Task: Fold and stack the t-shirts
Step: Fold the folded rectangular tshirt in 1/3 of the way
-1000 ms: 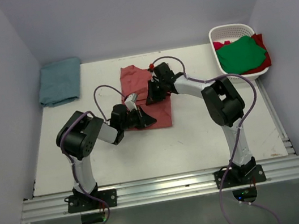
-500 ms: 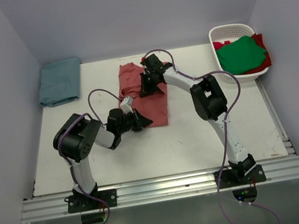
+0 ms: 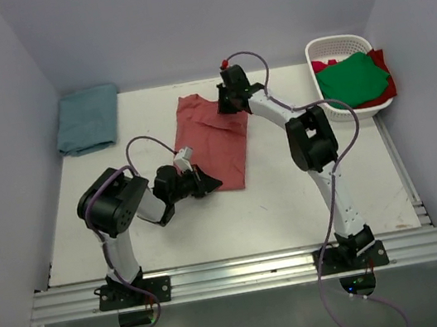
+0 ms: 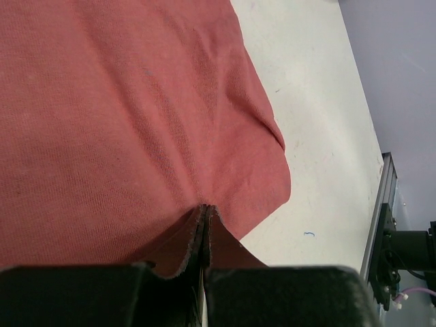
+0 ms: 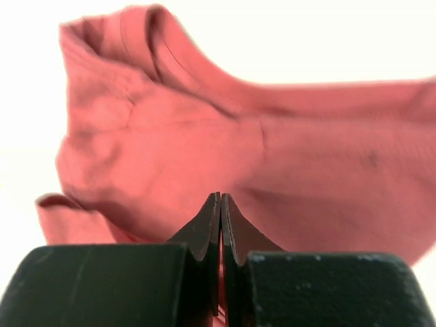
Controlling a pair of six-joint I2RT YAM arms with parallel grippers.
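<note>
The brick-red t-shirt (image 3: 212, 135) lies in the middle of the table (image 3: 291, 193), seemingly being stretched flat for folding. The left gripper (image 3: 209, 184) is clenched on its near hem, the right gripper (image 3: 225, 105) shut and empty above its far part. The next move likely calls for moving the right gripper away smoothly, without wrinkles.

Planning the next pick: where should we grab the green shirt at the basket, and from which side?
Pinch the green shirt at its near corner, from above: it lies crumpled atop the red shirt, over the white basket, so a corner pinch should lift it alone.
</note>
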